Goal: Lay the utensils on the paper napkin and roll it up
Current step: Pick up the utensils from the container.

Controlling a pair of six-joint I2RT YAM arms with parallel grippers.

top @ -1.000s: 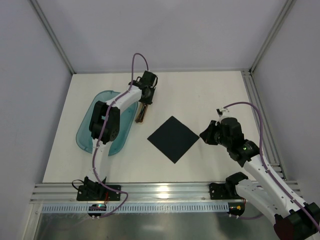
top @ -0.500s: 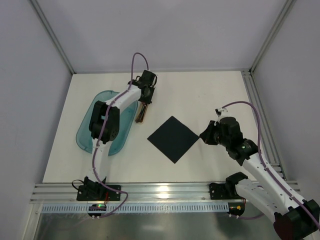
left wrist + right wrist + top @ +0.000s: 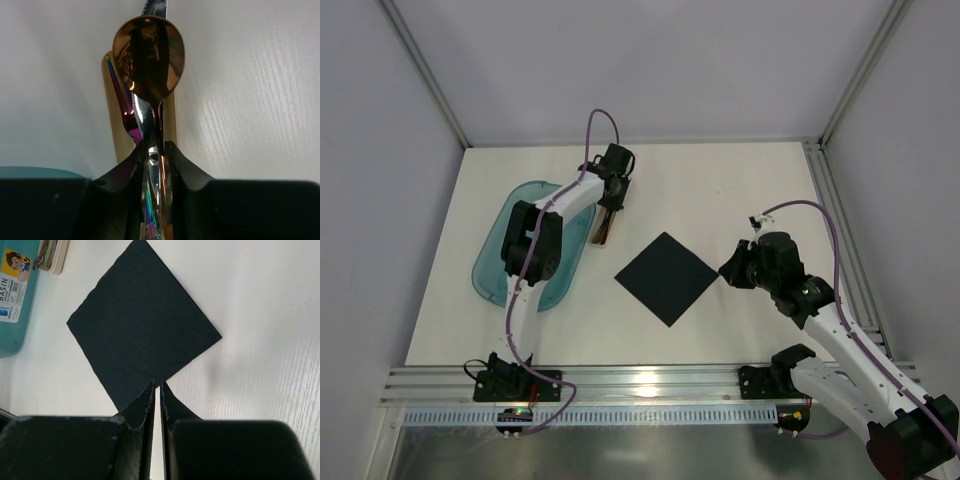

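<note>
The utensils [image 3: 148,60] are a copper spoon, a purple-tinted fork and a knife tip, bundled and pointing away from my left gripper [image 3: 155,145]. That gripper is shut on their handles. From above, the utensils [image 3: 603,230] lie just right of the tub, under my left gripper [image 3: 611,203]. The paper napkin [image 3: 667,277] lies flat as a dark diamond mid-table. My right gripper [image 3: 727,270] is shut and empty, hovering just off the napkin's right corner. In the right wrist view, that gripper [image 3: 156,386] points at the middle of the near edge of the napkin [image 3: 142,325].
A translucent teal tub [image 3: 510,255] sits at the left under the left arm, its labelled rim [image 3: 12,295] visible from the right wrist. A beige flat piece [image 3: 114,135] lies under the utensils. Metal rails border the table's near and right edges.
Almost nothing has moved. The left gripper stays over the utensils' handles and the right wrist has shifted only slightly beside the napkin.
</note>
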